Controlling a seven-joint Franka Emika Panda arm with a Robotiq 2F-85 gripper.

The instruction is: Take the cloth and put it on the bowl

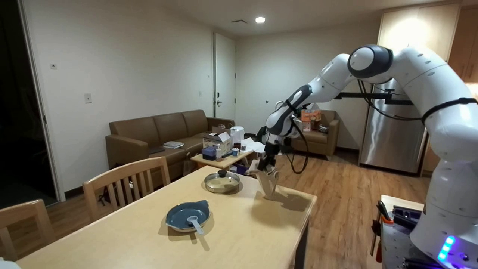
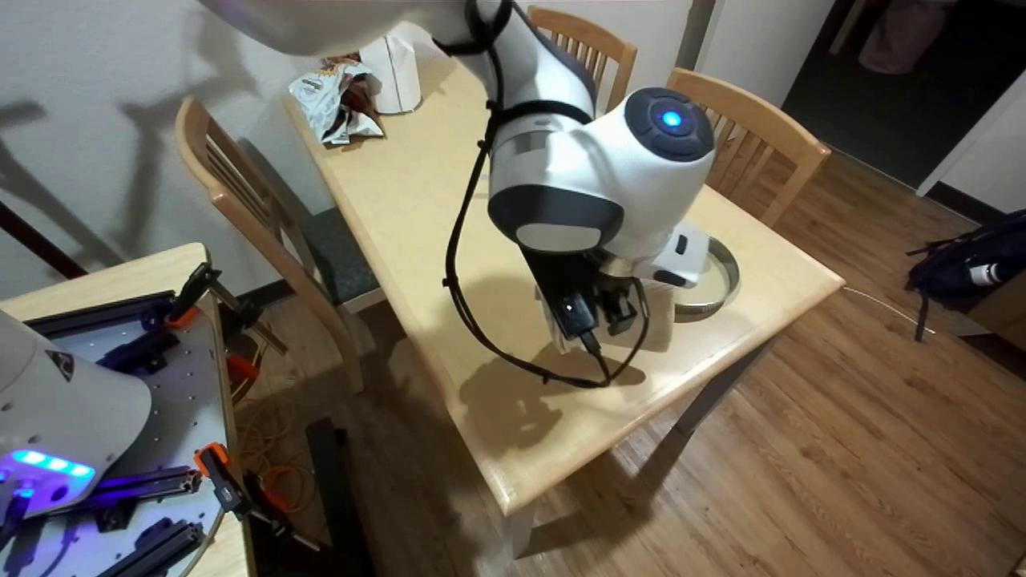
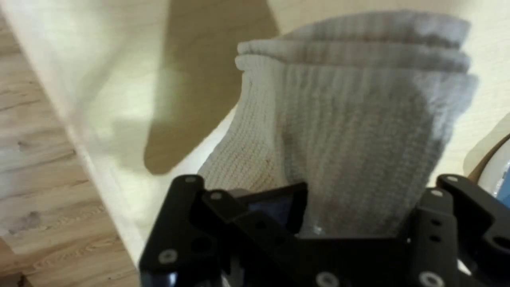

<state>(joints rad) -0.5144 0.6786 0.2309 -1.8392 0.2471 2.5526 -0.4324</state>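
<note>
The off-white cloth [image 1: 268, 183] hangs folded from my gripper [image 1: 267, 163] near the table's end. Its lower end is close to the table top; I cannot tell whether it touches. In the wrist view the cloth [image 3: 358, 131] fills the middle between the fingers of my gripper [image 3: 358, 217], which is shut on it; the fingers hide part of the cloth. The cloth [image 2: 653, 320] also shows partly behind the wrist in an exterior view. The blue-grey bowl [image 1: 179, 216] sits on the table, apart from the cloth. A blue, pale-rimmed edge [image 3: 503, 183], apparently the bowl's, shows in the wrist view.
A pale scoop [image 1: 195, 225] rests in the bowl, its handle over the rim. A glass-lidded pan [image 1: 222, 183] stands near the cloth. A paper roll [image 2: 393, 76] and a snack bag [image 2: 337, 104] stand at the table's far end. Chairs line the table [image 1: 123, 239].
</note>
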